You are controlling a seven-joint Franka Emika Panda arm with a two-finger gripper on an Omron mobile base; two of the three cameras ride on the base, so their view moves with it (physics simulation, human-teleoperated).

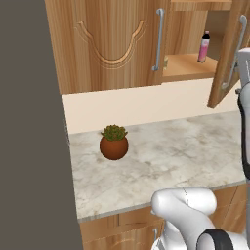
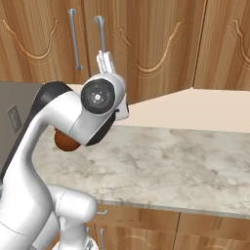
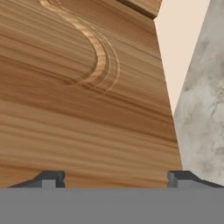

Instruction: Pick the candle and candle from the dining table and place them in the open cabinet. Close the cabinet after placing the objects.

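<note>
So the white arm's end effector (image 3: 116, 178) is parked right up against a light-brown wooden wall cabinet door (image 3: 83, 100) with carved curved lines, and in the hand view its two dark fingertips (image 3: 51, 178) sit wide apart with nothing between them, so it's open and empty. From the left base view the light-brown wooden wall cabinet (image 1: 112, 44) has its left door shut and its right door (image 1: 227, 53) swung out toward the near side, both with long vertical silver bar handles (image 1: 158, 39). Inside, on the wooden shelf (image 1: 188, 66), a pink bottle with a dark cap (image 1: 203, 47) stands upright near the right. Down below, the beige-grey marbled stone counter (image 1: 171, 156) carries a round reddish-brown pot with a small green plant (image 1: 114, 142) toward its far left. Can't spot either candle on the counter or the shelf, so can't tell where they are.
</note>
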